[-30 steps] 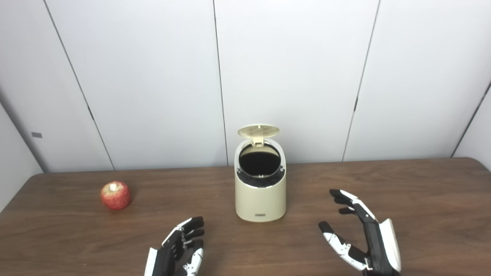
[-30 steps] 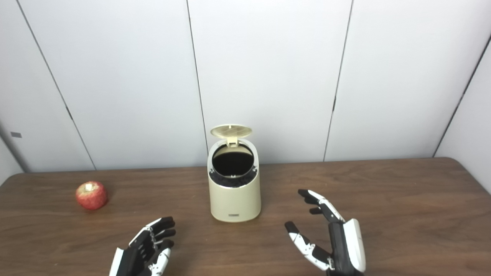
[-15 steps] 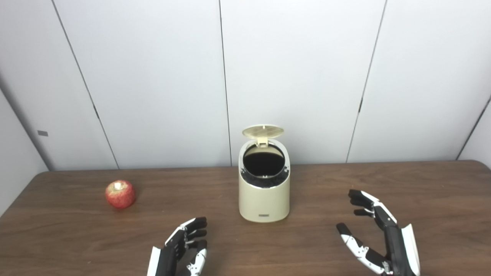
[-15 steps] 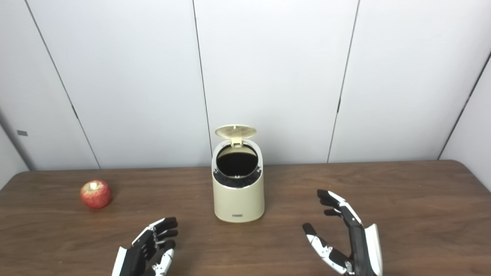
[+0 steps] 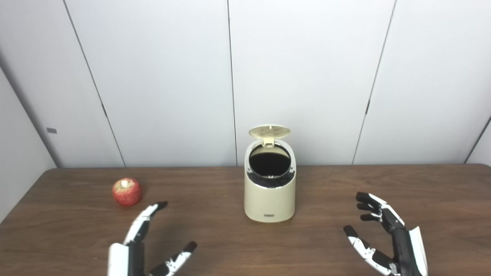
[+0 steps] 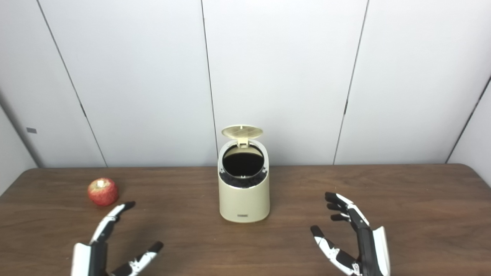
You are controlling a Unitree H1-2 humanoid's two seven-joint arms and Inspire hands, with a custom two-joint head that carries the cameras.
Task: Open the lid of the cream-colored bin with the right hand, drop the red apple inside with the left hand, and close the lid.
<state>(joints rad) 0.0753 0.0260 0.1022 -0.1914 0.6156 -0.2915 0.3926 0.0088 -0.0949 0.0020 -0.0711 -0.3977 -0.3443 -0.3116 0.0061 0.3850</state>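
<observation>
**Bin open, apple waiting on the table**

Nearest, the left hand (image 5: 132,249) is spreading its fingers wide, gripping nothing, fingertips pointing to the right of the apple (image 5: 126,191). The right hand (image 5: 387,241) is hovering empty, fingers apart. Farther back, the bin (image 5: 269,197) is standing mid-table (image 5: 215,230), its lid (image 5: 269,132) tilting upright.

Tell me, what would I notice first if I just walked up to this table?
Probably the cream-colored bin standing in the middle of the brown table, its lid flipped up so you see the dark inside. Next, the red apple sitting alone at the left. Near the front edge, the robot's left hand and right hand are spread open, holding nothing.
</observation>
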